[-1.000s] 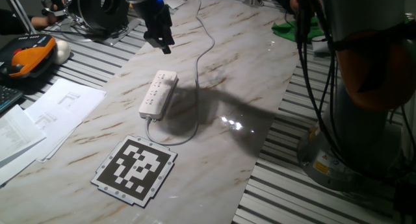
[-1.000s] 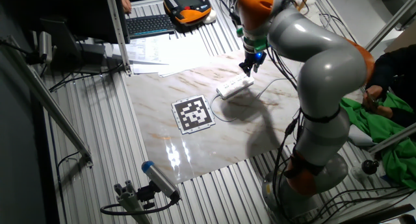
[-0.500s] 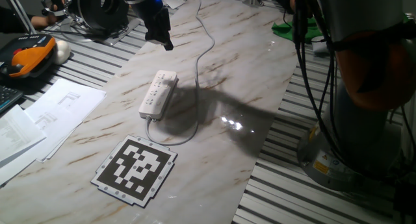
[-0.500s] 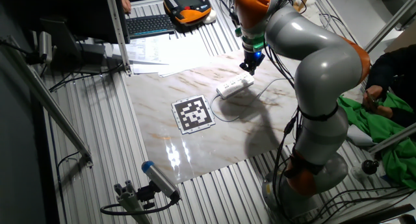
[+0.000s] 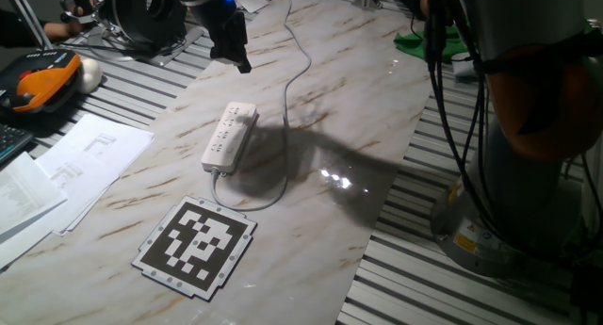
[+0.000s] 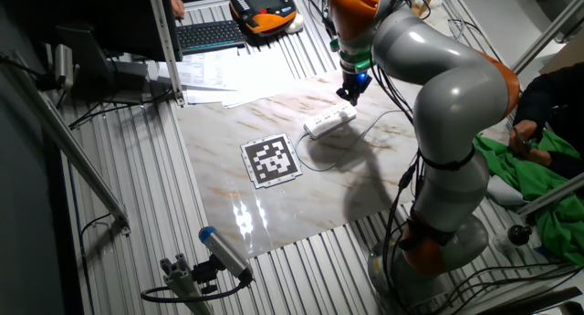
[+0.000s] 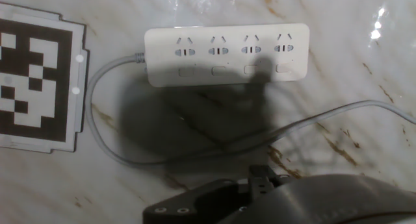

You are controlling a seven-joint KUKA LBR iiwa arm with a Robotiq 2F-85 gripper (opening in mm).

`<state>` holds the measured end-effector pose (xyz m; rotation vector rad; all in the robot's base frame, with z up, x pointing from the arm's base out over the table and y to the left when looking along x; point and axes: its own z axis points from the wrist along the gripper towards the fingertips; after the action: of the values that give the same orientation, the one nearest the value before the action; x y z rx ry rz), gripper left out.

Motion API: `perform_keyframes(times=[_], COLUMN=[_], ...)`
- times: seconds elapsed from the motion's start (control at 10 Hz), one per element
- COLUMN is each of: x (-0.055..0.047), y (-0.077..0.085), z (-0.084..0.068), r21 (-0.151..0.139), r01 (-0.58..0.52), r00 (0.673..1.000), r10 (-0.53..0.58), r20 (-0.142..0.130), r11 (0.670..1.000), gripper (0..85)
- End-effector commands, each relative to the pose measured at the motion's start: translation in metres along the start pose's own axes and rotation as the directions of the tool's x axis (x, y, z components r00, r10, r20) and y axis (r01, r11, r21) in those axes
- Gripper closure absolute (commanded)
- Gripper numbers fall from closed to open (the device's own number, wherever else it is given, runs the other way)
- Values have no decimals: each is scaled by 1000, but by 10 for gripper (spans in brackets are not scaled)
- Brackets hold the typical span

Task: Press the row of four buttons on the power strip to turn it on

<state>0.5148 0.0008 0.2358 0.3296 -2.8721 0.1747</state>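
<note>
- We see the power strip (image 5: pixel 230 135) as a long, flat bar of smooth white plastic with rounded corners, lying on the marble-patterned tabletop (image 5: pixel 358 99), which is glossy enough to throw back bright spots of light.
- In the hand view the strip (image 7: pixel 227 54) shows four groups of small dark socket holes in a row, and beneath them four rounded rectangular buttons (image 7: pixel 187 71); a shadow falls over the third and fourth buttons and dims them.
- A thin, pale cable (image 7: pixel 104 136) leaves the strip's short end nearest the marker board, loops across the marble and runs off the right edge of the hand view.
- The black-and-white square marker board (image 5: pixel 197 245) lies flat near the strip's cable end, apart from it; in the hand view (image 7: pixel 36 81) its left side is cut off.
- The gripper (image 5: pixel 232 54) hangs above the table just beyond the strip's far end, touching nothing; it is dark, with a small blue light above it.
- Its fingers are together, and both fixed views show them as a small dark mass; the hand view shows only the black housing along its bottom edge.
- White paper sheets (image 5: pixel 89 148) lie on the ribbed metal surface beside the marble.
</note>
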Motion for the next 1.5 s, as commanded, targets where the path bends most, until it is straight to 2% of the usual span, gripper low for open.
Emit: perform_keyframes(times=[0.0, 0.1, 0.2, 0.3, 0.4, 0.5, 0.7, 0.8, 0.9, 1.0, 1.1, 1.2, 1.3, 1.4], x=[0, 0, 0, 0, 0, 0, 0, 0, 0, 0, 0, 0, 0, 0], y=[0, 0, 0, 0, 0, 0, 0, 0, 0, 0, 0, 0, 0, 0], z=[0, 0, 0, 0, 0, 0, 0, 0, 0, 0, 0, 0, 0, 0], r21=[-1, -3, -4, -21, -93, -82, -122, -136, -131, -124, -127, -159, -219, -198], r01=[0, 1, -14, -37, -75, -82, -181, -270, -358, -422, -452, -456, -491, -526], r00=[1000, 1000, 999, 997, 994, 993, 980, 958, 926, 900, 886, 885, 865, 845], r10=[0, -1, 15, 38, 82, 88, 190, 280, 370, 432, 461, 466, 501, 534], r20=[0, 4, 31, 67, 78, 74, 60, 64, 72, 67, 49, 26, -12, -11], r11=[1000, 1000, 1000, 999, 993, 993, 976, 953, 924, 898, 883, 875, 843, 827], gripper=[850, 850, 850, 850, 850, 850, 850, 850, 850, 850, 850, 850, 850, 850])
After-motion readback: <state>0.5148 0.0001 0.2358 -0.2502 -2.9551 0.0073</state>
